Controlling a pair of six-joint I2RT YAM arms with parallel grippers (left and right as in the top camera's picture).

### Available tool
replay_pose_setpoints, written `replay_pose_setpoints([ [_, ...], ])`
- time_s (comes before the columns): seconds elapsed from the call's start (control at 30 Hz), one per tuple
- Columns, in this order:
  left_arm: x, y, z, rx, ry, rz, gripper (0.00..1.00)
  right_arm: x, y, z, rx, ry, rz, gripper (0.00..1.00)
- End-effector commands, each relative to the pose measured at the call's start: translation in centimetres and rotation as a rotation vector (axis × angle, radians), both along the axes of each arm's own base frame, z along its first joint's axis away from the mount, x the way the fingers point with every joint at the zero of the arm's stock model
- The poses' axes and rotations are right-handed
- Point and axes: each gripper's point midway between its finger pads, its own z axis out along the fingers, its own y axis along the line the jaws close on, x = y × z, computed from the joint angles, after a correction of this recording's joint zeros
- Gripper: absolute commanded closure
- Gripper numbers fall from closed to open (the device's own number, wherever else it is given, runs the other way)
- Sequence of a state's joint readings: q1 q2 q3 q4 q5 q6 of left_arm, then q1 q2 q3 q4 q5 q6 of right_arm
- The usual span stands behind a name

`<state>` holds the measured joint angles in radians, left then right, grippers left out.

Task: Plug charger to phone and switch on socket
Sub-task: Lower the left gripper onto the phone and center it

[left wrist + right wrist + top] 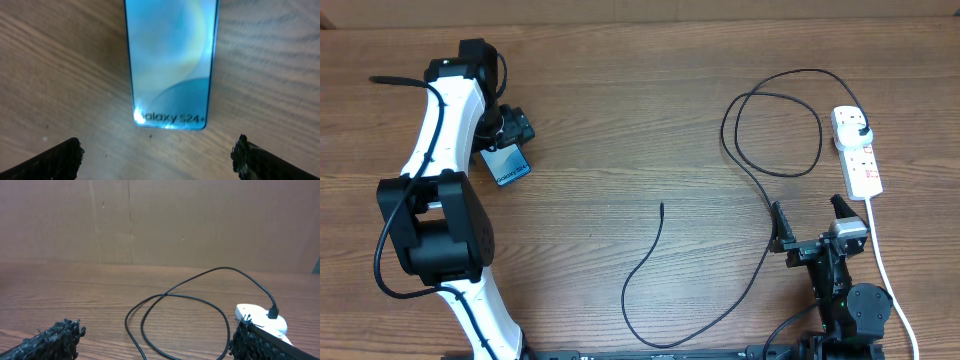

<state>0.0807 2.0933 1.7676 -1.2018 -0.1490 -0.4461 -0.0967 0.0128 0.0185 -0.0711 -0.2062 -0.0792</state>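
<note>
Left tool (157, 150) over the phone (170, 65), right tool (810, 222) far from it — both spread wide, empty; pinching the flat phone might just skid it away.

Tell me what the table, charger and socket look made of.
Table: wood or wood-look laminate, going by the matte brown surface with grain lines.
Charger: probably a rubbery or plastic sheath; it is thin, black and lies in loose loops.
Socket: likely hard white plastic, smooth with moulded edges.

The left arm (445, 120) has white links, black joints and a black cable; the jaws are black and rough.
</note>
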Motion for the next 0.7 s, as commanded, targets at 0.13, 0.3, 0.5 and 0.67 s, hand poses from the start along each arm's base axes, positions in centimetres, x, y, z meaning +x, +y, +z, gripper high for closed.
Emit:
replay_pose_setpoints([
  [0.13, 2.2, 0.8, 0.1, 0.025, -0.077, 0.012, 0.00, 0.0, 0.2, -0.2, 0.003, -0.005, 0.011, 0.00],
  [0.3, 2.4, 0.8, 0.1, 0.026, -0.085, 0.012, 0.00, 0.0, 0.2, -0.2, 0.003, -0.005, 0.011, 0.00],
  [0.5, 2.1, 1.3, -1.0, 0.023, -0.060, 0.023, 0.01, 0.0, 0.2, -0.2, 0.003, -0.005, 0.011, 0.00],
  [0.67, 2.0, 1.5, -2.3, 0.021, -0.030, 0.028, 0.00, 0.0, 0.2, -0.2, 0.003, -0.005, 0.011, 0.00],
])
